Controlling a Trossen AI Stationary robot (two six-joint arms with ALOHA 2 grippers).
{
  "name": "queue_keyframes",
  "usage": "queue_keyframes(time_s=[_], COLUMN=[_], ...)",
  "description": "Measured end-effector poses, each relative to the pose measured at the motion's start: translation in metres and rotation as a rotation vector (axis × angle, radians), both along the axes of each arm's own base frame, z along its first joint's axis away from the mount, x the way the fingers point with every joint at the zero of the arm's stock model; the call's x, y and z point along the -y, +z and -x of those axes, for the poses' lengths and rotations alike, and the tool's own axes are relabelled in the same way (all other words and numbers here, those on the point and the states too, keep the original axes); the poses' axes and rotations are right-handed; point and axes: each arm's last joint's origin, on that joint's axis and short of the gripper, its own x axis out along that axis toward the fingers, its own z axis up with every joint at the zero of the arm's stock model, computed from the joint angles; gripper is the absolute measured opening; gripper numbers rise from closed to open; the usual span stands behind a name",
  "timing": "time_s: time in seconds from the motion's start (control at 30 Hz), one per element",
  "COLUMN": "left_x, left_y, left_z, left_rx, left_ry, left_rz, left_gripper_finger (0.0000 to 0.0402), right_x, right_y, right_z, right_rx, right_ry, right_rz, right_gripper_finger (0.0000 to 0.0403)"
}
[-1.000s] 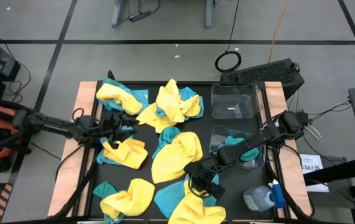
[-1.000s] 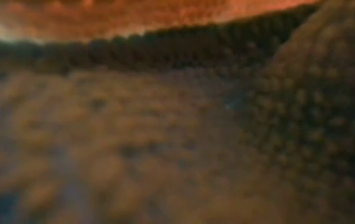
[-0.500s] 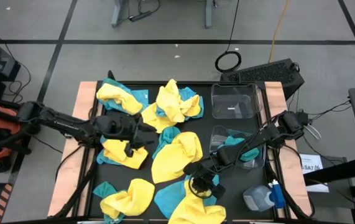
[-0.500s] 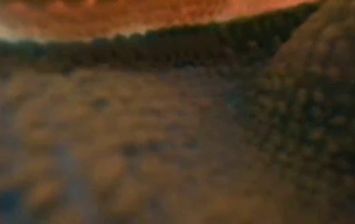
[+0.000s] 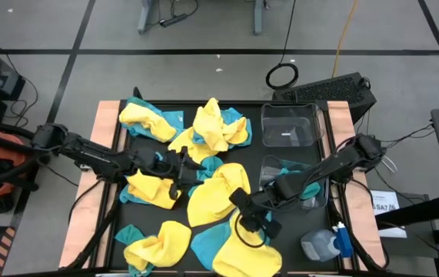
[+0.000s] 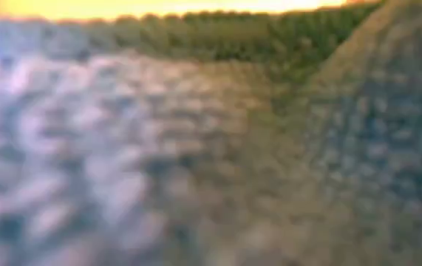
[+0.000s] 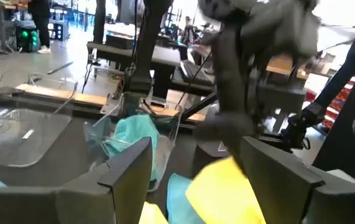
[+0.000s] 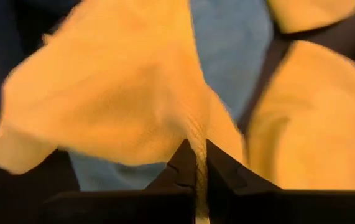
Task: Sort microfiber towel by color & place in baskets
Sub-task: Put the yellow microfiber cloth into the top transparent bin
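My right gripper (image 5: pixel 251 224) is pinched on a fold of a yellow towel (image 8: pixel 127 106) at the near-middle of the table, and the empty basket (image 5: pixel 288 125) lies far beyond it, past the teal-holding basket (image 5: pixel 290 181).

Nubby matt microfiber towel (image 5: pixel 217 194) cloth, clear glossy plastic baskets (image 5: pixel 288 125), pale bare-wood table (image 5: pixel 108 125) edges.

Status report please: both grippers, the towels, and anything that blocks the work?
Right gripper shut on yellow towel. Left gripper open over the pile, empty. One basket holds teal; other basket empty. Nothing blocking.
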Motion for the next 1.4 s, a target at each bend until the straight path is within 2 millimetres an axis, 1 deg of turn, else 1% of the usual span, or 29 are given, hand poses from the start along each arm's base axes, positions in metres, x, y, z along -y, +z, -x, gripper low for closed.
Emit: queue_keyframes(time_s=[0.13,0.2,0.43,0.6,0.83,1.0,1.1,1.23,1.4], left_x=[0.001,0.002,0.004,0.007,0.010,0.011,0.011,0.011,0.011], left_y=[-0.004,-0.005,-0.009,-0.005,-0.004,-0.005,-0.007,-0.008,-0.008], left_z=[-0.006,-0.011,-0.028,-0.045,-0.067,-0.078,-0.081,-0.082,-0.082], left_rx=[-0.024,-0.028,-0.056,-0.048,-0.045,-0.048,-0.056,-0.058,-0.057], left_ry=[0.000,0.000,-0.001,-0.005,-0.005,-0.004,-0.004,-0.004,-0.003], left_rz=[0.001,-0.001,-0.032,-0.054,-0.091,-0.109,-0.110,-0.109,-0.108], left_gripper_finger=[0.0251,0.0251,0.0251,0.0251,0.0251,0.0251,0.0251,0.0251,0.0251], right_x=[0.008,0.013,0.034,0.055,0.087,0.112,0.127,0.146,0.166], right_y=[0.023,0.036,0.079,0.108,0.141,0.159,0.168,0.177,0.182], right_z=[0.010,0.016,0.052,0.081,0.121,0.145,0.158,0.175,0.192], right_rx=[0.017,0.053,0.164,0.277,0.453,0.568,0.610,0.631,0.615], right_ry=[-0.045,-0.068,-0.209,-0.378,-0.636,-0.855,-0.980,-1.126,-1.258], right_rz=[0.072,0.089,0.171,0.268,0.433,0.571,0.675,0.784,0.836], right_gripper_finger=[0.0001,0.0001,0.0000,0.0000,0.0000,0.0000,0.0000,0.0000,0.0000])
